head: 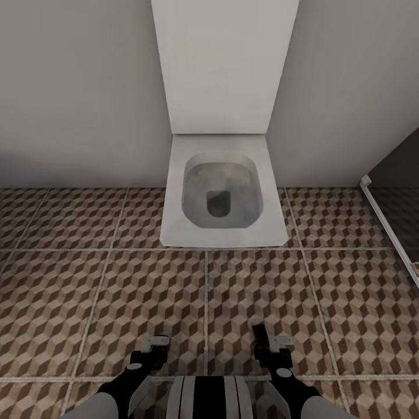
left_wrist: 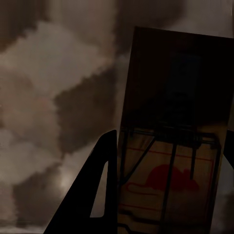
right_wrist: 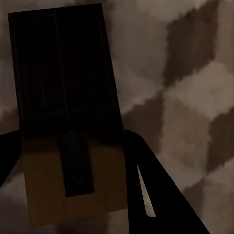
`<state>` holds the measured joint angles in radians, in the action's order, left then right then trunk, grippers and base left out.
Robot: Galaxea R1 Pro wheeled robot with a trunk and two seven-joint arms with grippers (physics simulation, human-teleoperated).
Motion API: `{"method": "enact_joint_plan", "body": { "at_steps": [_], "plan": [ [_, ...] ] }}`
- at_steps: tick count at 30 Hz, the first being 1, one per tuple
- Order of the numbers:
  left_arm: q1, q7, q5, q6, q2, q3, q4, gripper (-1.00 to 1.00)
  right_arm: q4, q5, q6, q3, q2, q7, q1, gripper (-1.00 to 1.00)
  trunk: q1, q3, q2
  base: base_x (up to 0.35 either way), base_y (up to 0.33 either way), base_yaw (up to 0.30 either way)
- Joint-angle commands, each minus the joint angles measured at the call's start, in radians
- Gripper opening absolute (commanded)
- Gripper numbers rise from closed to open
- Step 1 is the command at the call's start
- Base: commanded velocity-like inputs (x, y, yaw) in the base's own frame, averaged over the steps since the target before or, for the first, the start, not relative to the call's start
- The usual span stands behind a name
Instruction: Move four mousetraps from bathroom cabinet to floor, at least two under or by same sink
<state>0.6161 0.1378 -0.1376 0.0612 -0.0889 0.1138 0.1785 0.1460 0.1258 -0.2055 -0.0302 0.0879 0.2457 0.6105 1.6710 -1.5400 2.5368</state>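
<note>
Carrying a mousetrap [left_wrist: 168, 170] clamped in the left gripper [head: 156, 343] and a second mousetrap [right_wrist: 68, 146] in the right gripper [head: 269, 344], the robot faces a toilet [head: 218, 192] across the patterned bathroom floor [head: 87, 291]; next comes turning toward the sink to set both down

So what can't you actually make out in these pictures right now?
- Head view: the left pincer and right pincer are small and low in frame, so their loads can't be read.
- Left wrist view: the mousetrap is cut off by the frame edge and its far half lies in shadow.
- Right wrist view: that mousetrap is mostly shadowed, its wire detail lost.
- Both wrist views: the floor is blurred.
</note>
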Motion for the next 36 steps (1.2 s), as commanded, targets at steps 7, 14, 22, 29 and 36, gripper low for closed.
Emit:
{"method": "enact_joint_plan", "body": {
  "at_steps": [7, 14, 22, 29, 36],
  "plan": [
    [0.001, 0.007, -0.014, 0.002, -0.003, 0.005, 0.007, -1.0, -0.005, -0.002, 0.024, 0.003, 0.0, 0.004, 0.0, -1.0, 0.0, -0.001, 0.0, 0.0, 0.0, 0.0],
    [0.001, 0.012, -0.015, 0.003, -0.006, 0.009, 0.01, -1.0, -0.005, -0.002, 0.023, 0.003, -0.001, 0.004, 0.0, -1.0, 0.0, -0.001, 0.0, 0.0, 0.0, 0.0],
    [0.001, 0.012, -0.016, 0.003, -0.007, 0.01, 0.01, -1.0, -0.005, -0.002, 0.023, 0.003, 0.0, 0.004, 0.0, -1.0, 0.0, -0.001, 0.0, 0.0, 0.0, 0.0],
    [0.001, 0.012, -0.016, 0.003, -0.008, 0.009, 0.01, -1.0, -0.005, -0.002, 0.023, 0.003, 0.0, 0.004, 0.0, -1.0, 0.0, -0.001, 0.0, 0.0, 0.0, 0.0],
    [0.001, 0.011, -0.016, 0.003, -0.007, 0.004, 0.01, -1.0, -0.005, -0.002, 0.023, 0.003, -0.001, 0.004, 0.0, -1.0, 0.0, -0.001, 0.0, 0.0, 0.0, 0.0]
  ]
}}
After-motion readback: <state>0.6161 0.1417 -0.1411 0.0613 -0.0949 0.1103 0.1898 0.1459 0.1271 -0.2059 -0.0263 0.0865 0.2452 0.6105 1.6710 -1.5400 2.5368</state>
